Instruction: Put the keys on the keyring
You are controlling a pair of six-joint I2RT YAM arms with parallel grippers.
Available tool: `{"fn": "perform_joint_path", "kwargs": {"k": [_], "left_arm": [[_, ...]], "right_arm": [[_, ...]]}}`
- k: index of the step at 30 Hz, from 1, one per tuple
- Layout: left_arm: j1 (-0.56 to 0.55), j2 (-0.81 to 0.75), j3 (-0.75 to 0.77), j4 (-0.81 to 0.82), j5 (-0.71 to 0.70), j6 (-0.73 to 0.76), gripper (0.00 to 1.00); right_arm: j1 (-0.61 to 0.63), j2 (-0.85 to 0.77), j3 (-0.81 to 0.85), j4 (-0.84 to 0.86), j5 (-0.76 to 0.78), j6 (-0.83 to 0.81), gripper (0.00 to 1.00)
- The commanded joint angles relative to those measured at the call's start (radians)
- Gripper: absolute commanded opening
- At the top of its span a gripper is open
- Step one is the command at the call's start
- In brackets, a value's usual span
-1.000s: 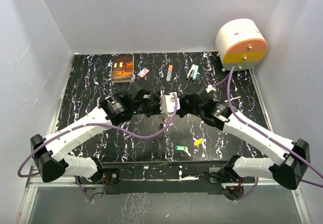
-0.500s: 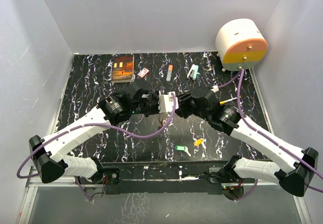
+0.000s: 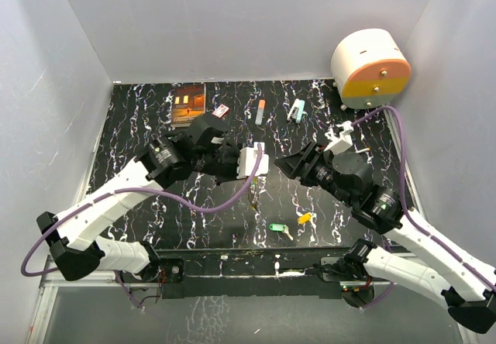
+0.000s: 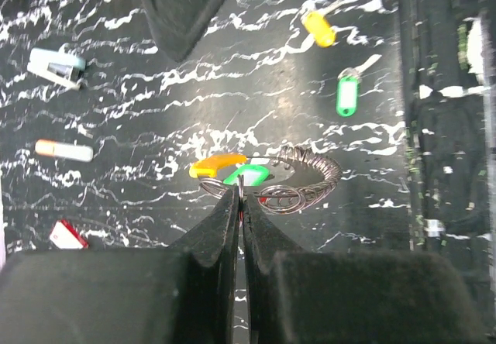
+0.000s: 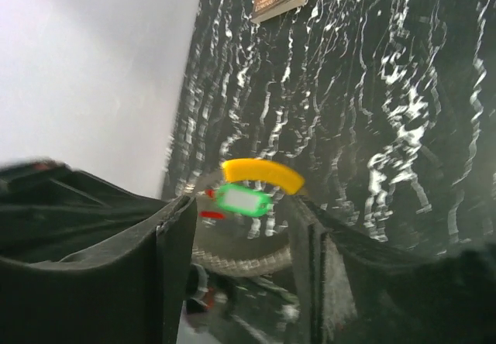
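Note:
My left gripper [image 4: 241,198] is shut on a thin wire ring of the keyring [image 4: 298,185] and holds it above the table. The keyring has an orange arc [image 4: 218,163], a silvery coil, a green-tagged key [image 4: 248,175] and a bit of red beside it. In the top view the left gripper [image 3: 249,175] is at mid-table. My right gripper [image 5: 246,224] is open and empty, its jaws apart from the keyring [image 5: 262,173] ahead. It sits right of the left one in the top view [image 3: 283,163]. A green key [image 3: 277,227] and a yellow key [image 3: 304,219] lie on the table near the front.
A book [image 3: 188,104], a red-and-white card [image 3: 220,111], an orange-capped marker [image 3: 260,111] and a small teal-white stapler-like item [image 3: 296,111] lie along the back. A white-and-orange drum [image 3: 370,67] stands at the back right. Walls close in the table.
The right gripper has drawn back to the right, away from the left gripper and keyring. The left gripper shifted slightly toward the front, still holding the keyring.

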Motion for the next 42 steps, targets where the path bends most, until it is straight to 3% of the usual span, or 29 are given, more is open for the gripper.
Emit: {"fn": "perform_joint_path", "kwargs": {"k": [1, 3, 7, 13, 20, 42], "left_arm": [[0.005, 0.012, 0.162, -0.203, 0.186, 0.046, 0.00], [0.005, 0.035, 0.212, -0.261, 0.222, 0.051, 0.00], [0.005, 0.039, 0.243, -0.297, 0.269, 0.064, 0.00], [0.011, 0.043, 0.232, -0.335, 0.336, 0.082, 0.00], [0.011, 0.079, 0.230, -0.333, 0.394, 0.082, 0.00], [0.010, 0.128, 0.254, -0.310, 0.422, 0.052, 0.00]], "right_arm": [[-0.002, -0.015, 0.048, 0.043, -0.156, -0.508, 0.48], [-0.002, -0.016, 0.048, 0.049, -0.278, -0.598, 0.42], [-0.002, -0.040, 0.011, 0.131, -0.481, -0.710, 0.39], [-0.002, -0.119, -0.009, 0.207, -0.616, -0.791, 0.36], [0.000, -0.030, 0.041, 0.187, -0.756, -0.818, 0.33], [0.012, 0.036, -0.002, 0.282, -0.795, -0.792, 0.30]]}}
